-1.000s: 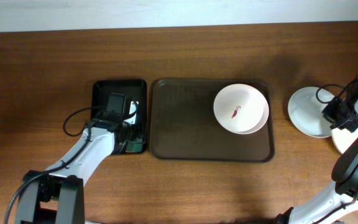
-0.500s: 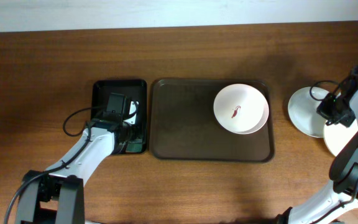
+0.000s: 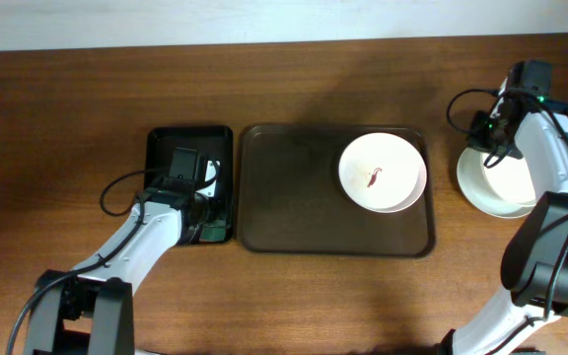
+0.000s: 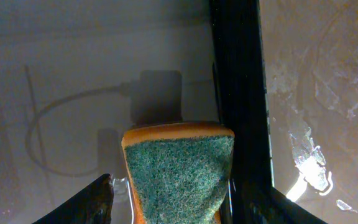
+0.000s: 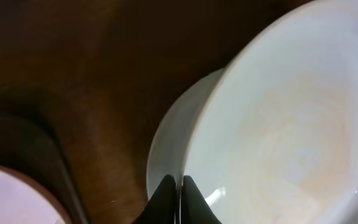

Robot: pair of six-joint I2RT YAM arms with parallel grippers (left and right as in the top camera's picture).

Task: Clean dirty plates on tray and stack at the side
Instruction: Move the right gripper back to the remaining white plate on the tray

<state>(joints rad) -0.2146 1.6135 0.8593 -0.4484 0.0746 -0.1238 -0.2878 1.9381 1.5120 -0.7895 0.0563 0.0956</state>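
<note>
Stacking is the step in hand: a clean white plate [image 5: 291,124] is pinched by its rim in the closed fingers of the right gripper [image 5: 179,190], over a second plate [image 5: 166,149] on the tabletop [image 3: 67,118] at 3 o'clock of the brown tray [image 3: 294,197]. A gentle release is called for next. One smeared plate [image 3: 383,173] lies at the tray's 2 o'clock. A green sponge [image 4: 179,168] is clamped in the left gripper [image 4: 179,202].

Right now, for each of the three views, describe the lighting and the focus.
Overhead: sharp and evenly lit, a soft shadow on the tabletop beyond the tray. Left wrist: dim, the sponge crisp, bright glints at right. Right wrist: the white plate fills much of the frame, soft and out of focus.
</note>
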